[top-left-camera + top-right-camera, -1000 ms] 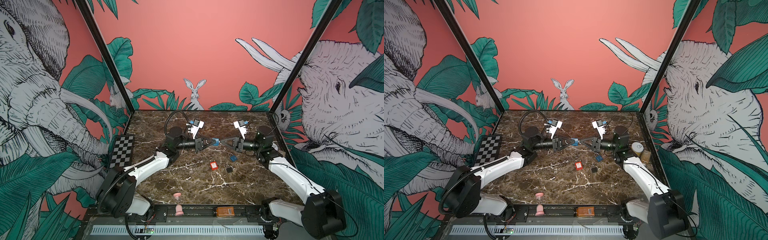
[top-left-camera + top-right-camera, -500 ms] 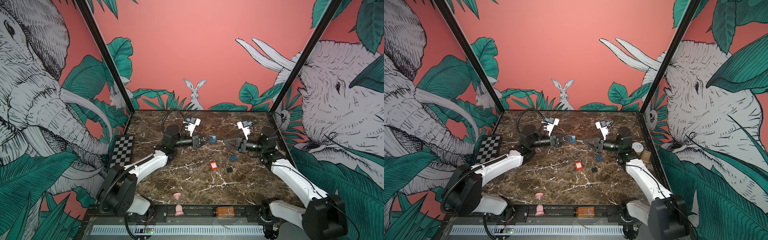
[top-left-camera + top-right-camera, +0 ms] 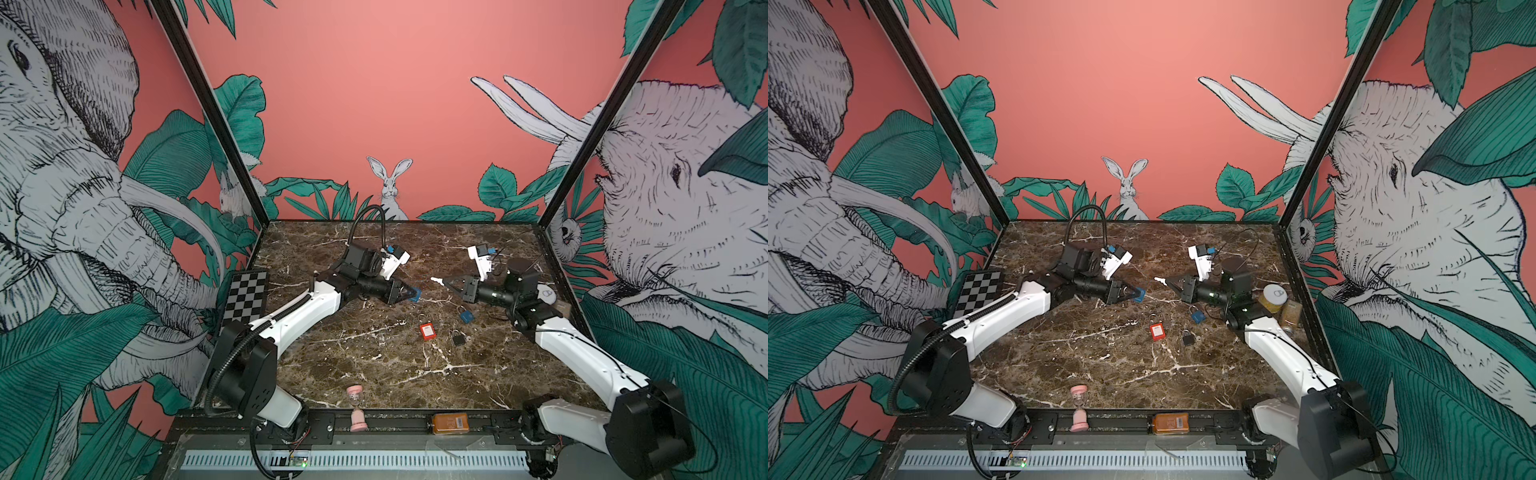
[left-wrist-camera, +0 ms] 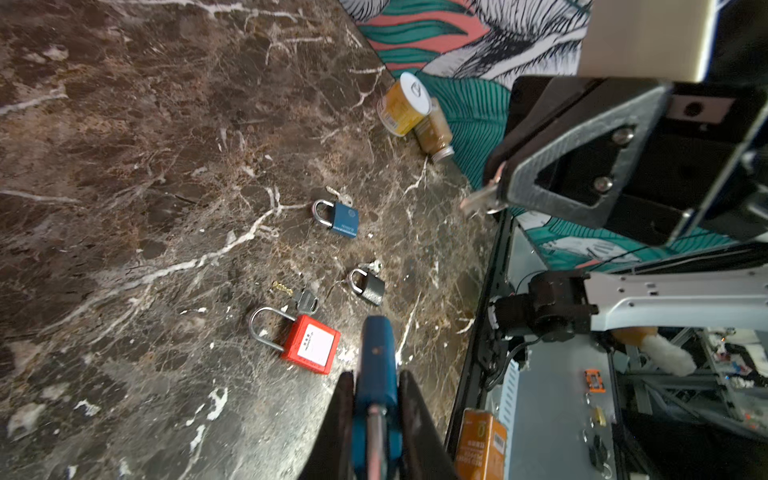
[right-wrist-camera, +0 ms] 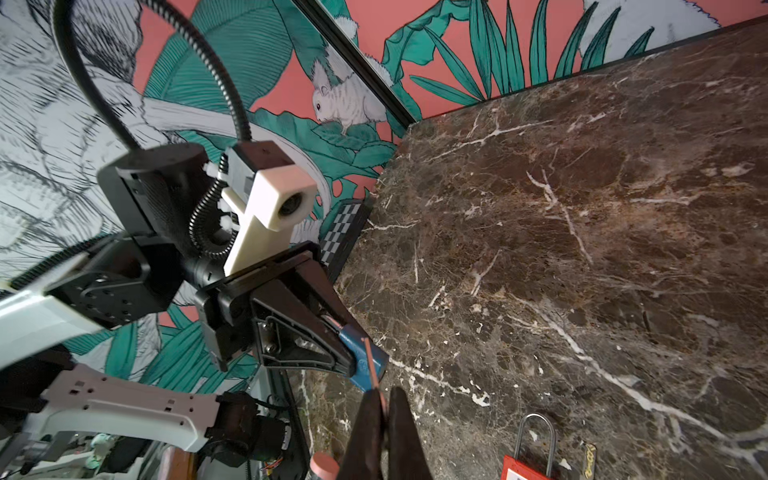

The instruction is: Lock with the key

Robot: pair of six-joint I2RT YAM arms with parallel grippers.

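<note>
Blue lock [image 3: 1139, 295]: clamped in left gripper [image 3: 1130, 293], seemingly off the marble [image 3: 374, 374], left of centre.
Key [image 3: 434, 279]: pinched in right gripper [image 3: 446, 283], right of centre, tip pointing left, apart from left gripper.
Red lock [image 3: 427, 331]: lying on marble, nearer, mid-table.

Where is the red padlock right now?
In both top views the red padlock lies flat on the marble table near its middle, just left of the black padlock and front-left of the loose blue padlock.
</note>
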